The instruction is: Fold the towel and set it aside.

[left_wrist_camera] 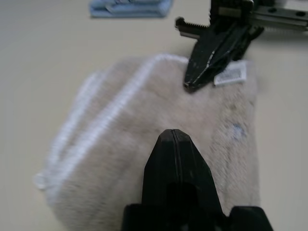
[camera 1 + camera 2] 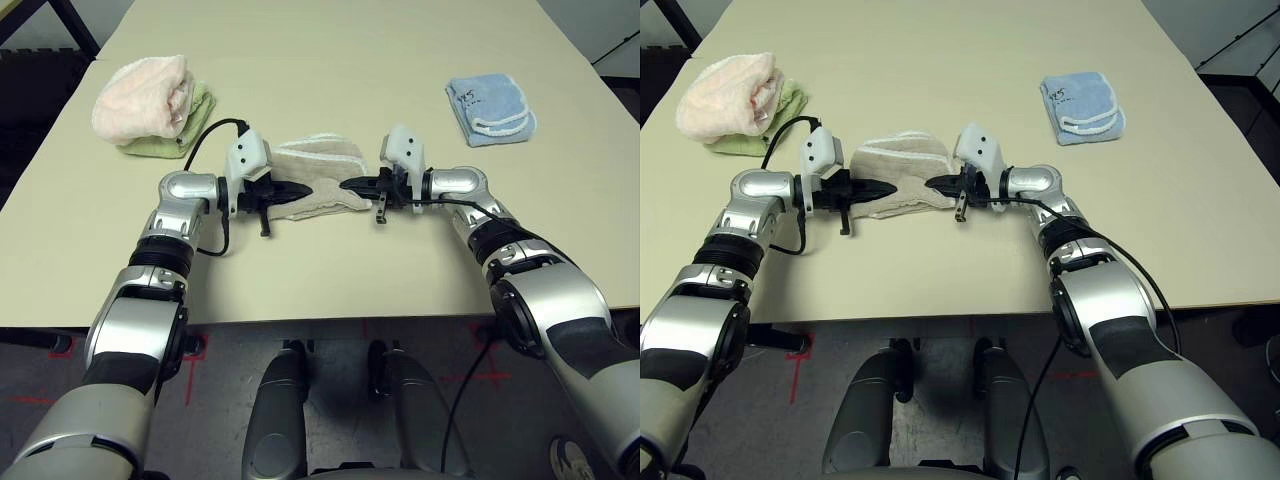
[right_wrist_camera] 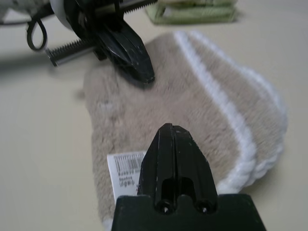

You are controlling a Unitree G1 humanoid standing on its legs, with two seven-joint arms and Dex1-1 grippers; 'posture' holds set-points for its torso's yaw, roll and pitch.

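At centre frame, both grippers — left gripper (image 2: 292, 188) and right gripper (image 2: 350, 184) — hover fingers together, tips facing over the folded towel (image 2: 318, 170), whose long axis runs left–right on the table (image 2: 330, 60).

The towel (image 2: 318, 178) is beige-tan with white stitched edging and a white barcode-printed tag (image 3: 126, 169), the folded cloth (image 2: 490, 110) is light blue with white trim, the bundled towel (image 2: 145, 95) is pale pink over a green cloth (image 2: 160, 147), and the table (image 2: 330, 60) is plain cream.
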